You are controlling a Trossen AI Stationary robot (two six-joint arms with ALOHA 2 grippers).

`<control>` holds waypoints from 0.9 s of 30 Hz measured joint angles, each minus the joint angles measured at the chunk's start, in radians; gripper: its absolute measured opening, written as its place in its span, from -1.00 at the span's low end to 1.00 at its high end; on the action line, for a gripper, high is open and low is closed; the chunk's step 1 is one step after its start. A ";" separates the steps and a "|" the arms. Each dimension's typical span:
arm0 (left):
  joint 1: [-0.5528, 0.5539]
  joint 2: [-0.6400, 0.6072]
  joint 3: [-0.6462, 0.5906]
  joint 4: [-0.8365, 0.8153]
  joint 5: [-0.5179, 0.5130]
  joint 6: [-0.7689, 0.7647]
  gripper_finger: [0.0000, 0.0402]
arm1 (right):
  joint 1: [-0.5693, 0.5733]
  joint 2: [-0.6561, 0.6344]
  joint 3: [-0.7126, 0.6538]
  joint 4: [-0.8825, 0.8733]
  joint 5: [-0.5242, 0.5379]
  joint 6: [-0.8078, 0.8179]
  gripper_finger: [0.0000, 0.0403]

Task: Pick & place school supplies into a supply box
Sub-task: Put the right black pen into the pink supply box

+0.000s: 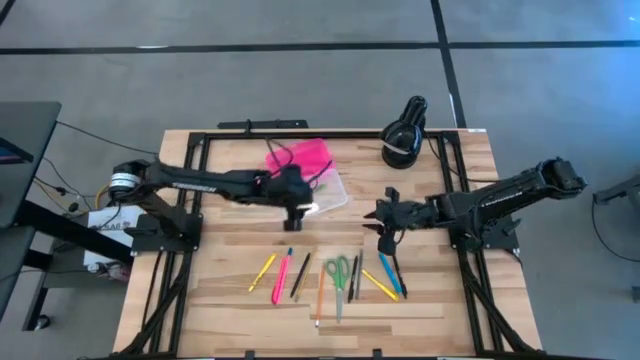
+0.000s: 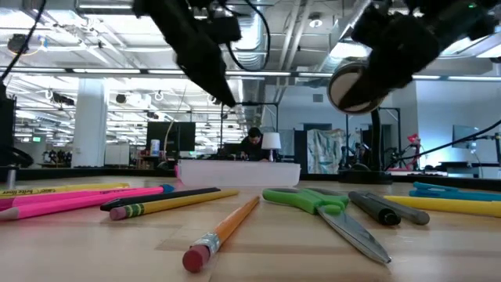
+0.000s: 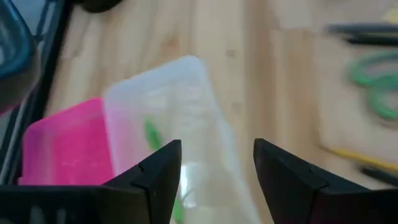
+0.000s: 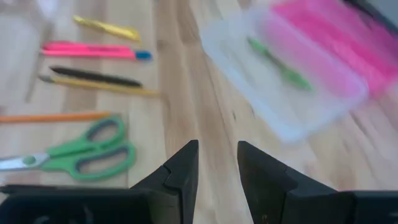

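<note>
The supply box lies open at the table's far middle, with its pink lid [image 1: 305, 155] and clear base [image 1: 330, 192] side by side. One green pen [image 3: 152, 134] lies inside the base. My left gripper [image 1: 298, 212] hovers open over the base's near end [image 3: 186, 186]. My right gripper [image 1: 383, 222] hangs open above bare wood, right of the box and beyond the row of supplies. Green-handled scissors [image 1: 338, 272], a yellow pen [image 1: 262, 272], a pink marker [image 1: 281, 277], a dark pencil [image 1: 300, 275], an orange pencil [image 1: 320, 290] and blue, yellow and black pens [image 1: 388, 278] lie flat on the table.
A black rounded object with a white band [image 1: 405, 135] stands near the table's far right corner. Black frame rails [image 1: 200, 170] run along both sides. Bare wood [image 1: 350, 230] lies between the box and the row of supplies. In the low view a person sits in the room far behind.
</note>
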 joint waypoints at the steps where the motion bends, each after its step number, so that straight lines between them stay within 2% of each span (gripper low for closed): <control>1: -0.021 -0.023 -0.018 0.008 -0.008 -0.003 -0.02 | 0.017 0.000 0.000 -0.028 0.023 0.042 -0.47; 7: -0.128 -0.151 -0.180 0.117 -0.116 -0.050 -0.02 | 0.132 0.000 0.000 -0.155 0.080 0.305 -0.47; 11: -0.185 -0.220 -0.328 0.310 -0.168 -0.055 -0.02 | 0.227 0.000 0.000 -0.195 0.113 0.462 -0.47; 17: -0.245 -0.271 -0.504 0.574 -0.184 -0.047 -0.02 | 0.363 0.000 0.000 -0.273 0.166 0.706 -0.47; 21: -0.288 -0.279 -0.569 0.636 -0.228 -0.052 -0.02 | 0.442 0.000 -0.001 -0.356 0.184 0.909 -0.48; 27: -0.321 -0.279 -0.573 0.646 -0.290 -0.019 -0.02 | 0.531 0.068 0.000 -0.376 0.182 1.112 -0.56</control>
